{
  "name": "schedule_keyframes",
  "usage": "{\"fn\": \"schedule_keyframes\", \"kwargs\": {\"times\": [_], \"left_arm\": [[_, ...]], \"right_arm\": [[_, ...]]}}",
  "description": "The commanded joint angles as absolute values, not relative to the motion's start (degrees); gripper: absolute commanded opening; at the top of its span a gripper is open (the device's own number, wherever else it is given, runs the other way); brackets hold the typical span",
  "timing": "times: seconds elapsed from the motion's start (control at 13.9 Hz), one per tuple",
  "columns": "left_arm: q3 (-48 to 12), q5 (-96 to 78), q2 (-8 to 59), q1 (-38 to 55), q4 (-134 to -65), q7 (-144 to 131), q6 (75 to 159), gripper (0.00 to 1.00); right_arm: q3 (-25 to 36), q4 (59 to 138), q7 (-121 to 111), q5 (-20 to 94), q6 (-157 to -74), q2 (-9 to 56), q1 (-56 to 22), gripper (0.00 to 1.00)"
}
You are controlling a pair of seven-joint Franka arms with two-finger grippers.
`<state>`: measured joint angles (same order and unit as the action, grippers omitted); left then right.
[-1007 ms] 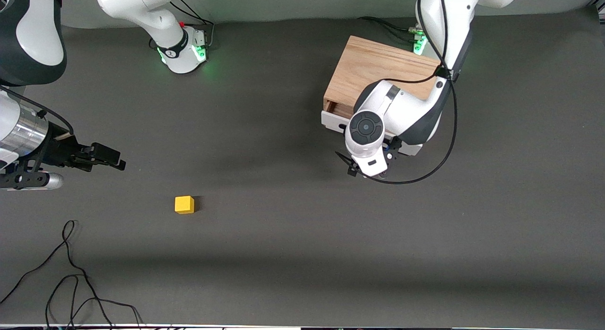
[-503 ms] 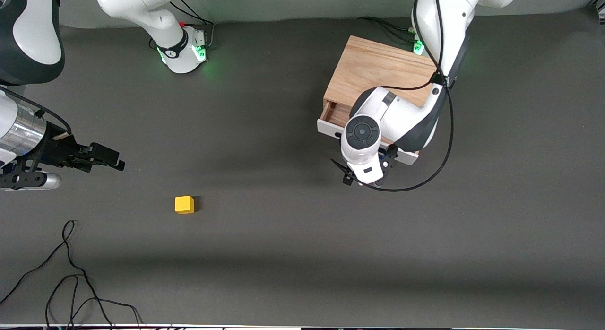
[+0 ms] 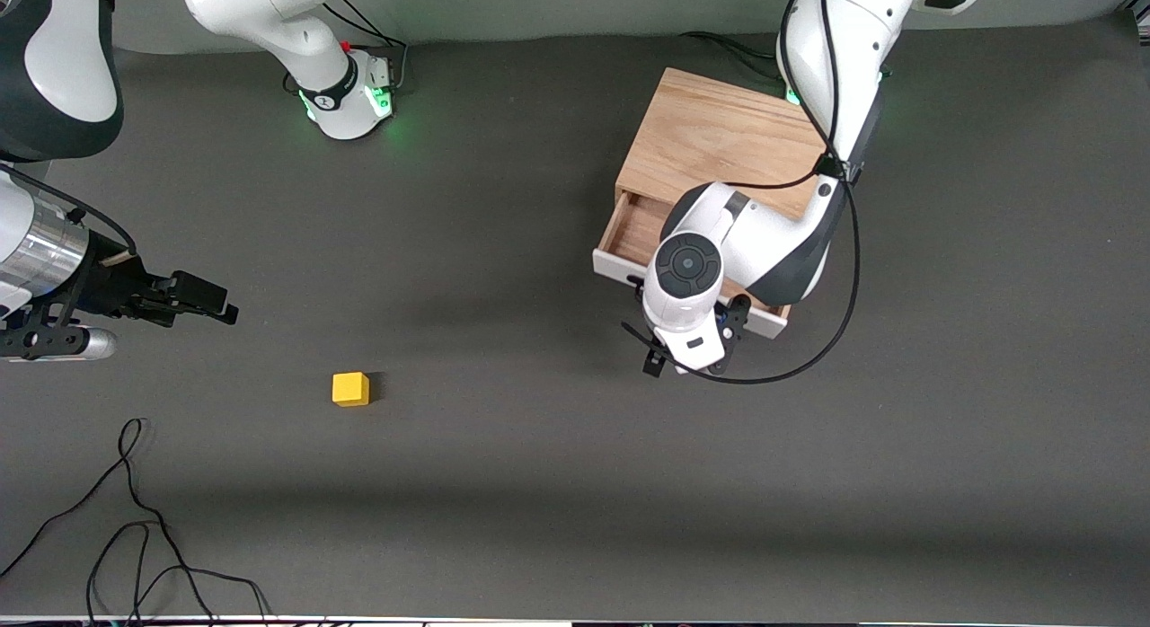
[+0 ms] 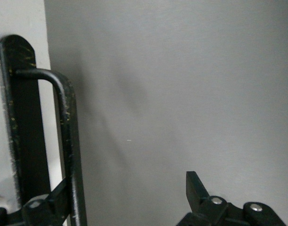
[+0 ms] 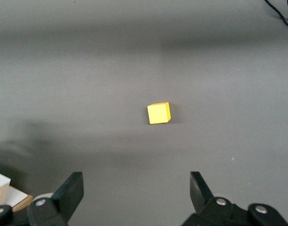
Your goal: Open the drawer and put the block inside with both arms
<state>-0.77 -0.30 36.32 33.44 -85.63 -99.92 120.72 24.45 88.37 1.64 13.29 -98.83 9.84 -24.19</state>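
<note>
The light oak cabinet (image 3: 719, 137) stands toward the left arm's end of the table. Its drawer (image 3: 636, 230) is partly pulled out, and its white front panel (image 3: 618, 269) faces the front camera. My left gripper (image 3: 692, 344) is open at that panel. In the left wrist view (image 4: 129, 188), one finger (image 4: 40, 207) is hooked at the black bar handle (image 4: 63, 132). The yellow block (image 3: 350, 389) lies on the mat, also in the right wrist view (image 5: 159, 113). My right gripper (image 3: 205, 301) is open and empty, over the mat toward the right arm's end, apart from the block.
Black cables (image 3: 135, 519) lie on the mat near the front edge at the right arm's end. The right arm's green-lit base (image 3: 346, 92) stands at the top. Dark mat (image 3: 539, 447) lies between the block and the drawer.
The drawer has slid farther out of the cabinet toward the front camera, and my left gripper has moved with it. The right arm and the block have not moved.
</note>
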Motion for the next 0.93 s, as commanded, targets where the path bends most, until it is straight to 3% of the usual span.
{"fn": "schedule_keyframes", "kwargs": {"times": [0.0, 0.5, 0.86], "left_arm": [[-0.7, 0.7, 38.5, 33.3, -81.7, -99.5, 123.2, 1.00], [-0.7, 1.9, 37.9, 31.9, -79.2, -98.6, 124.9, 1.00], [-1.2, 0.5, 31.2, 24.9, -75.2, -84.9, 113.4, 1.00]], "right_arm": [[24.4, 86.7, 2.9, 14.4, -98.1, 10.6, -24.0, 1.00], [24.4, 86.7, 1.8, 14.2, -98.1, 10.8, -23.8, 1.00], [24.6, 86.7, -0.3, 14.4, -98.1, 11.1, -23.7, 1.00]]}}
